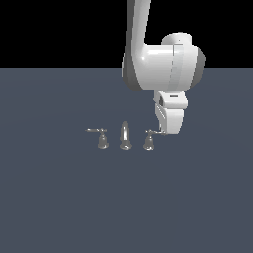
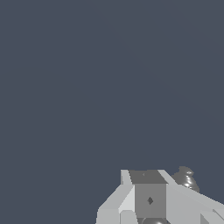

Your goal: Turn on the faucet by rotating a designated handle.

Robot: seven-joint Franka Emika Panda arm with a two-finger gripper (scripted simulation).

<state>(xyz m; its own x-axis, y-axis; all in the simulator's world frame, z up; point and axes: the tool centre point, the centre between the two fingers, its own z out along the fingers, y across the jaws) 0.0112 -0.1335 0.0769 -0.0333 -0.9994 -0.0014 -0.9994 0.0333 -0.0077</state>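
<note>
faucet (image 1: 125, 136) sits on the floor (image 1: 59, 197) as three pieces in a row. spout (image 1: 125, 135) in the middle, twin post (image 1: 102, 140) on the exterior view's left, handle (image 1: 149, 140) on the exterior view's right. twin's lever points to that view's left, handle's lever to its right. gripper (image 1: 168, 129) hangs just beside the handle on the exterior view's right, at the lever tip; touching or not, can't tell. arm (image 1: 158, 59) rises above it. in the wrist view a post (image 2: 186, 178) shows just past the fingers (image 2: 148, 197).
</note>
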